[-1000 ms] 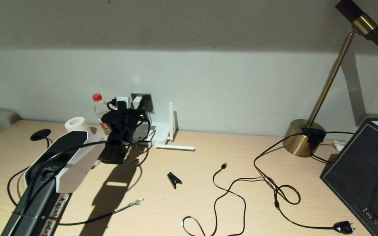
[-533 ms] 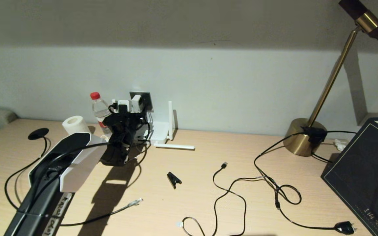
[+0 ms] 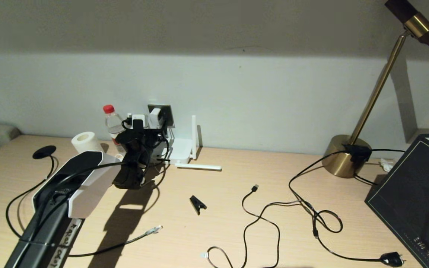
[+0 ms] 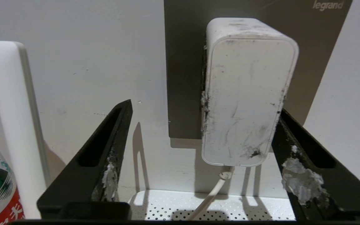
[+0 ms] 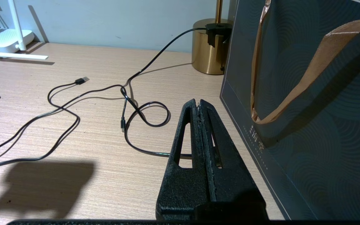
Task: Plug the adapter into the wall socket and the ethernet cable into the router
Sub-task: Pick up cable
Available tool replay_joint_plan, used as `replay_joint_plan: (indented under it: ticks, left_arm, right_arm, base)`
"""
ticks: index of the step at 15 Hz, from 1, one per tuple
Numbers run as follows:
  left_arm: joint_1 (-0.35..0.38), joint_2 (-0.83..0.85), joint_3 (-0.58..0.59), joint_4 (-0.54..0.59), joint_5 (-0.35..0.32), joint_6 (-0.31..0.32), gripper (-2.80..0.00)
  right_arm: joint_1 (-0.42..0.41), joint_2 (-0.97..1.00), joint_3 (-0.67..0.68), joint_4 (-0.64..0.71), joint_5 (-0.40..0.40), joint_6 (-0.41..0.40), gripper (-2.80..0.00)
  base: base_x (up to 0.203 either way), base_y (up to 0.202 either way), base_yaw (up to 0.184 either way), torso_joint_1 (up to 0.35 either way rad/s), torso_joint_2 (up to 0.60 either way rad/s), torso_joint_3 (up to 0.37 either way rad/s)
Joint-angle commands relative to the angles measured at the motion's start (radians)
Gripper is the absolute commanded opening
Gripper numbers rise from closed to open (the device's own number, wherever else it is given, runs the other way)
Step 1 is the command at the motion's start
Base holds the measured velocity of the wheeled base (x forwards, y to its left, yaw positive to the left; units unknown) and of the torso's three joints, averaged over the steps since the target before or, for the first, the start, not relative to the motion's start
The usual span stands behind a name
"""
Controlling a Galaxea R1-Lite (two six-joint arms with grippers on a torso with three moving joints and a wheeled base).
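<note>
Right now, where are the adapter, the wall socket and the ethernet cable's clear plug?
adapter (image 4: 245, 93), left wrist view, middle of its white back face.
wall socket (image 4: 183, 62), left wrist view, bare grey plate beside the adapter.
ethernet cable (image 3: 154, 229), head view, clear plug on the desk.

Wooden desk (image 3: 218, 219) (cables (image 3: 274, 219), router (image 3: 181, 149))

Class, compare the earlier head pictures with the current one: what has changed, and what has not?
Very little: the left gripper stays at the wall socket, jaws open around the adapter, which sits against the plate. The ethernet cable, the router and the other cables lie unmoved.
</note>
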Motion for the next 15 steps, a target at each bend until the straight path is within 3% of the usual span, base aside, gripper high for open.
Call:
replay_joint_plan:
  ticks: [1, 3, 10, 15]
  left_arm:
    - [-0.006, -0.011, 0.013, -0.036, -0.001, 0.002, 0.0]
    - [-0.014, -0.035, 0.08, -0.078, -0.001, 0.002, 0.0]
    - [-0.106, -0.317, 0.516, -0.255, -0.013, 0.001, 0.0]
    - [-0.081, -0.443, 0.689, -0.269, -0.008, 0.013, 0.0]
  right_arm:
    - [0.0, 0.002, 0.035, 0.0, 0.0, -0.001, -2.8]
    - [0.0, 0.002, 0.035, 0.0, 0.0, -0.001, -2.8]
    - [0.0, 0.002, 0.035, 0.0, 0.0, 0.0, -2.8]
    - [0.0, 0.002, 0.035, -0.001, 0.0, 0.0, -2.8]
  base:
    - [0.0, 0.0, 0.0, 0.0, 0.0, 0.0]
    - [0.0, 0.0, 0.0, 0.0, 0.0, 0.0]
    - [0.0, 0.0, 0.0, 0.0, 0.0, 0.0]
    - [0.0, 0.0, 0.0, 0.0, 0.0, 0.0]
